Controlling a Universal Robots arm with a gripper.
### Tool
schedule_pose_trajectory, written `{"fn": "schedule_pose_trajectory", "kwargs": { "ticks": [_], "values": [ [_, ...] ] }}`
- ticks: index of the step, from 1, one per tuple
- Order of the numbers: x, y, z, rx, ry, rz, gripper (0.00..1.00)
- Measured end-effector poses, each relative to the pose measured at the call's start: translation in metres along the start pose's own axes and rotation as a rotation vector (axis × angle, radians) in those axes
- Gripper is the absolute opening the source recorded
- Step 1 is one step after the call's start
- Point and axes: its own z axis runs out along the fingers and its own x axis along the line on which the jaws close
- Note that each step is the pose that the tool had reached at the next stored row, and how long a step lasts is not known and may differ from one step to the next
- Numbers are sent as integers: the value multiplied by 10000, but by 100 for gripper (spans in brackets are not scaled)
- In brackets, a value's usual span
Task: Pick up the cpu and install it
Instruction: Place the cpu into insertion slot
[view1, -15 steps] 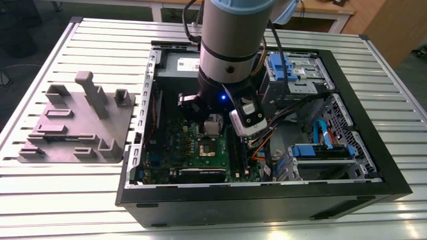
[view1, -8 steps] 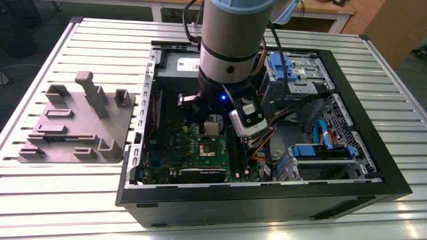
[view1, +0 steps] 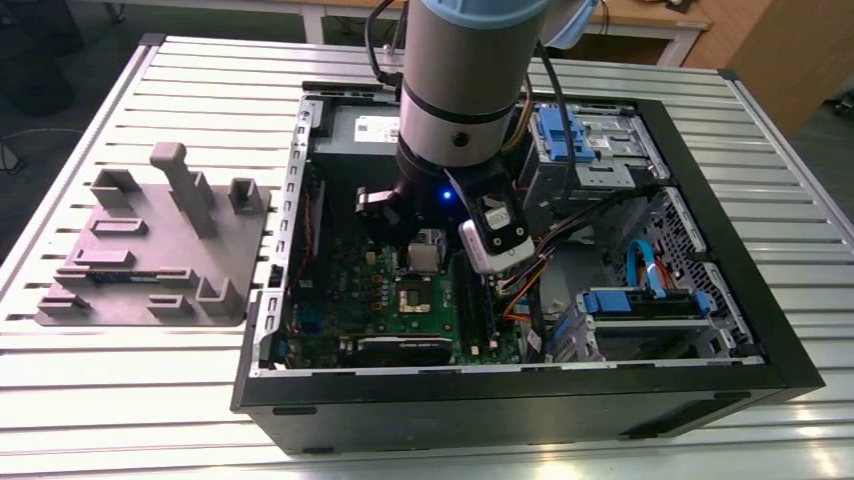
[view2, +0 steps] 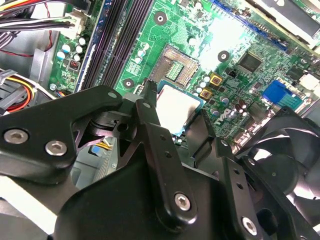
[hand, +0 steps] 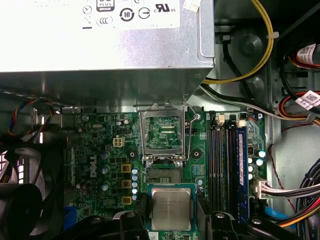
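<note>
The cpu (hand: 171, 209), a small flat square chip with a silvery top, is held level between my gripper's (hand: 171, 216) black fingers (hand: 136, 220). In the second wrist view the cpu (view2: 175, 106) hangs just above the green motherboard (view2: 235, 35), beside the open socket (view2: 176, 65), whose contacts are bare. The socket's metal load plate (hand: 162, 131) stands raised. In the exterior view my gripper (view1: 424, 252) is down inside the black computer case (view1: 534, 400), shut on the cpu (view1: 426, 246) over the motherboard (view1: 387, 320).
A grey power supply box (hand: 100, 40) sits close beside the socket. Memory slots (hand: 225, 165) and cable bundles (hand: 295, 105) flank it, and a black fan (view2: 285, 160) lies on the other side. A grey fixture tray (view1: 147, 250) with posts stands on the table at the exterior view's left.
</note>
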Motion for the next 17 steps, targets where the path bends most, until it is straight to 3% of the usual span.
{"fn": "schedule_pose_trajectory", "kwargs": {
  "ticks": [9, 14, 17],
  "values": [
    [-5, -31, 92, 64, -2, 3, 47],
    [-11, -36, 200, 89, 27, -763, 47],
    [-13, -47, 273, 85, 26, -729, 47]
  ]
}}
